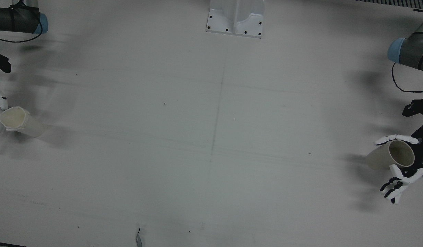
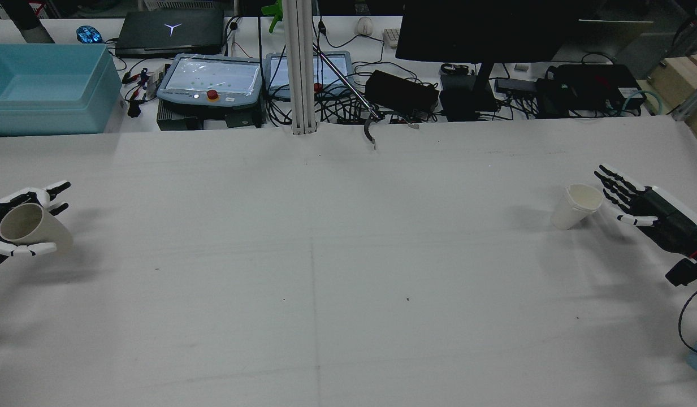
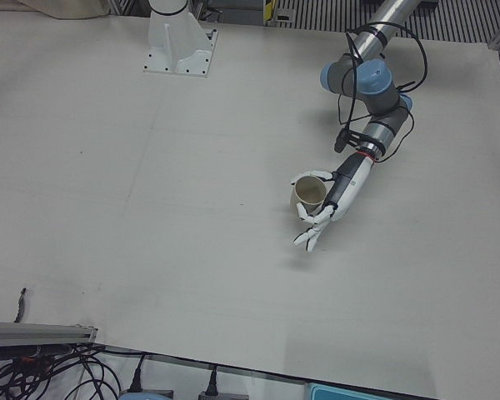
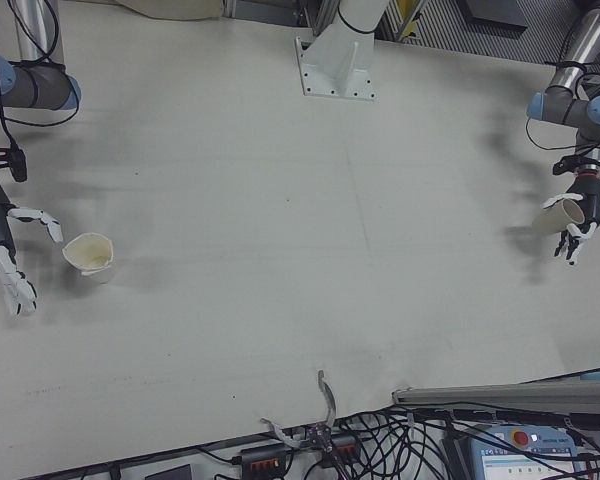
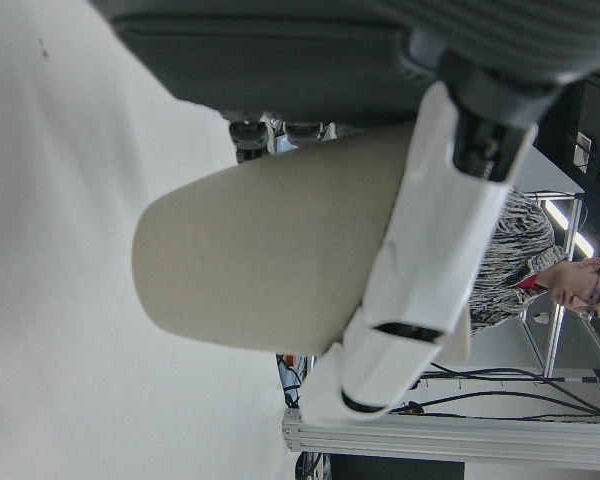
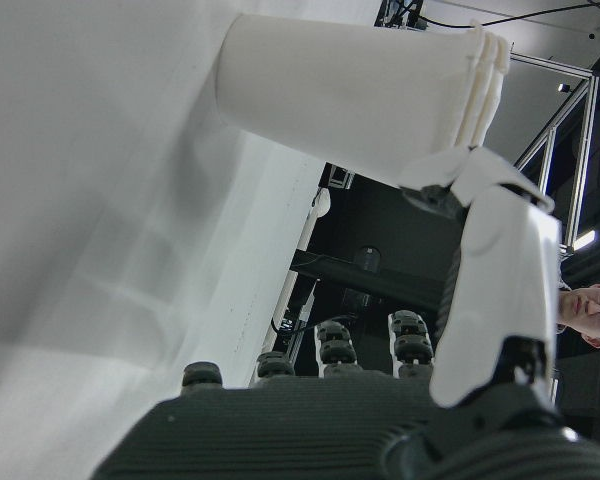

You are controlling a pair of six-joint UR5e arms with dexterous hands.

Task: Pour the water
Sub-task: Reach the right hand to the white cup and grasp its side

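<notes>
**Both hands at their cups, one on each side of the table**

Seen from the front view, the tan paper cup (image 1: 391,156) is held above the table near the table's right edge inside the black-and-white left hand (image 1: 405,164): one finger lies along its rim on the far side, the others spread open past the near side. At the left edge of the white table (image 1: 211,137) the white paper cup (image 1: 21,121) stands free, with only a fingertip of the right hand showing beside it.

From the rear view, the left hand (image 2: 20,226) brackets the tan cup (image 2: 29,226) between fingers above and below it. The right hand (image 2: 636,206) has its fingers straight and spread, just beside the white cup (image 2: 574,206); whether they touch cannot be told.

From the left hand view, a white finger (image 5: 420,260) presses across the tan cup's wall.

From the right hand view, one fingertip (image 6: 490,270) meets the white cup's rim.
</notes>
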